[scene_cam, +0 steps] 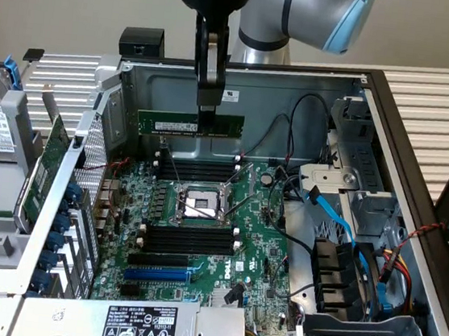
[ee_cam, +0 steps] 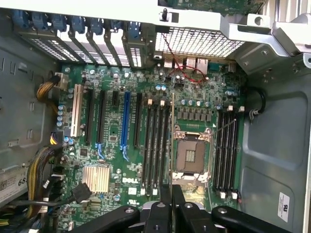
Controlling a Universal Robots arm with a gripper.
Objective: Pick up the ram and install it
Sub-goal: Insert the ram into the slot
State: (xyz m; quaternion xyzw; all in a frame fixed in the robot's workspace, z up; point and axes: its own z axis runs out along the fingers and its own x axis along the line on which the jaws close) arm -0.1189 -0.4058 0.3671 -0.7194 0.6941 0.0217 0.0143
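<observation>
open computer case (scene_cam: 161, 80), ram (scene_cam: 169, 123) in fingers (scene_cam: 209, 93), clear above memory slots (scene_cam: 200, 168)

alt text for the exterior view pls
The gripper holds the ram level by its top edge, above the green motherboard of an open computer case. Lower in the picture lie black memory slots and the CPU socket.

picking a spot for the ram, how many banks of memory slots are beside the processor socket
2. One bank sits between the processor socket and the case wall; the other between the socket and the blue slot. The gripper holds the ram above the board.
</observation>
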